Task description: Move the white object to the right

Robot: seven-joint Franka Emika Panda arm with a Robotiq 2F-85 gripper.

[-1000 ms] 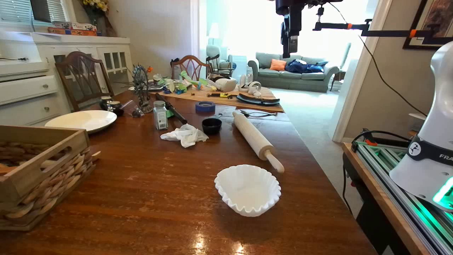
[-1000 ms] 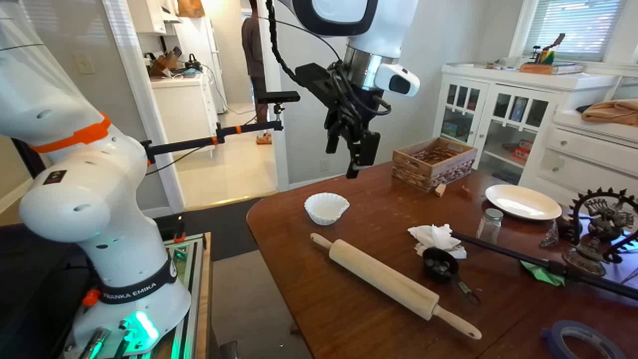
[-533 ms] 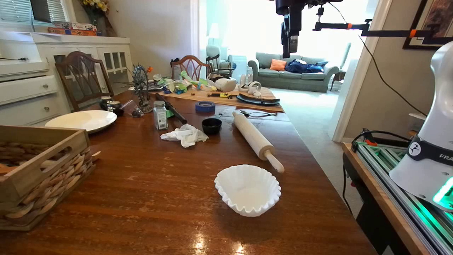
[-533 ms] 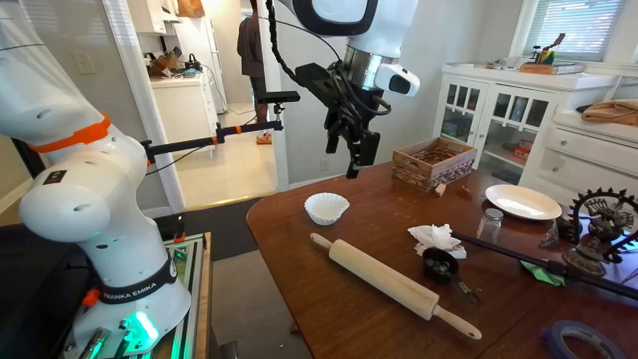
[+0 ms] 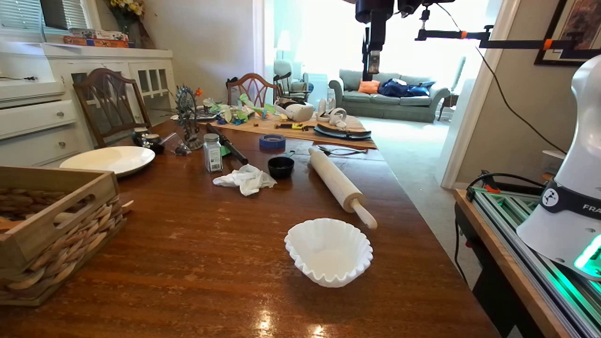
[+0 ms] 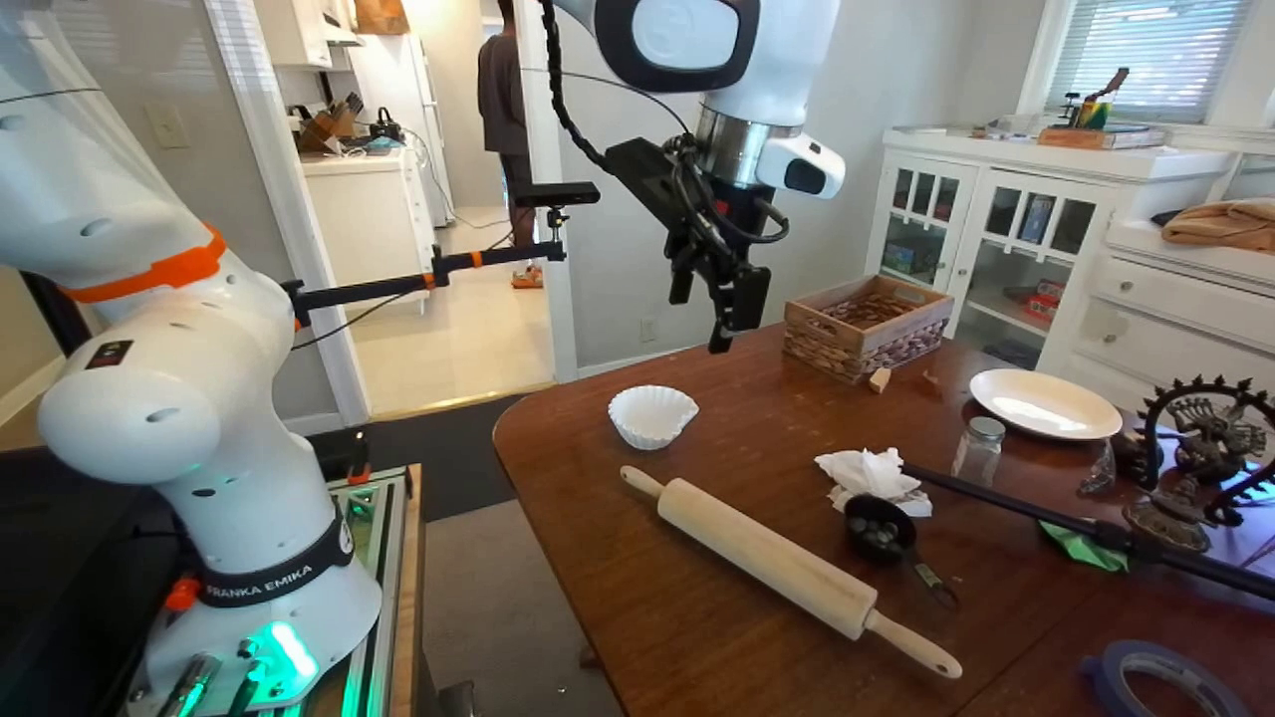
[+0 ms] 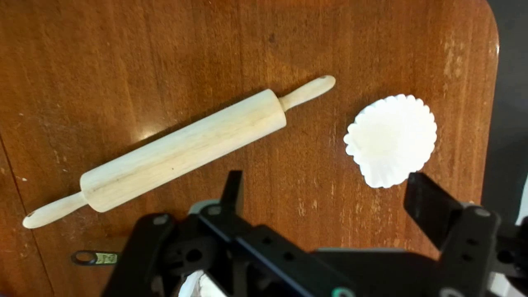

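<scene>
Okay, gripper [image 7: 324, 181] hangs above the table [image 7: 288, 37], fingers [image 7: 431, 206] well apart, nothing gripped. Target is most likely the white fluted cup [image 7: 392, 140], mouth up by the table's rounded corner, near one handle of the rolling pin [image 7: 183, 150] but not touching it. In both exterior views a plate [image 6: 1046, 403] and a crumpled tissue [image 5: 246, 179] are white too, so that pick is a judgement. Step in hand looks like the approach, no grasp made. To do it well: shift until the cup's rim sits midway between the fingertips (wrist view has it off toward one of them), then go straight down, one finger inside the wall, one outside. Squeeze lightly; wall looks thin, material unclear, might crumple or crack. Lift just enough to clear the table, keep it level, lower fully, then let the fingers part slowly. Whose right isn't stated: if the robot's own, the rolling pin probably lies that way, so carry above its handle or stop short; if right as the wrist view has it, the table edge is near, so keep the move small.
</scene>
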